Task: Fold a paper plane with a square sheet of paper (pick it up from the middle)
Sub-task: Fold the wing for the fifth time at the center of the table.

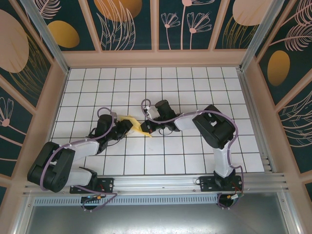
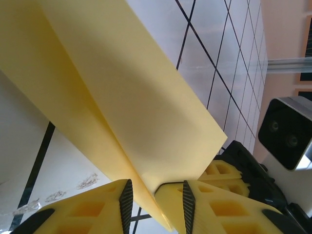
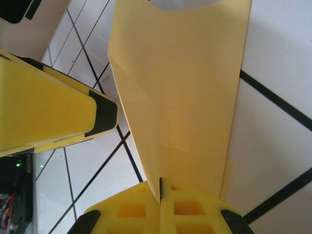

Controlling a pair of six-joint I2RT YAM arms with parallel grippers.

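- Top view: yellow paper, folded into a smaller shape, sits just off the centre of the white tiled surface, toward 9 o'clock.
- One corner of the paper points toward 5 o'clock.
- The left end effector is at the paper's 9 o'clock and the right end effector at its 3 o'clock. Only the right one is clamped on the paper.
- Left wrist view: the paper rises in two layers meeting along a crease, tilted up off the tiles.
- Its lower edge runs down between the left end effector's yellow fingers.
- The jaws stand narrowly apart around that edge. The black pads are not pressing on the paper.
- Past the paper, at 3 o'clock in that view, is the other arm's camera housing.
- Right wrist view: the right end effector is closed tight. Its fingers meet along a thin seam with the paper's lower edge pinched between them.
- Creases show across the held paper, which stands up from the jaws toward 12 o'clock.
- A finger of the left end effector lies at 9 o'clock, just beside the paper's edge.
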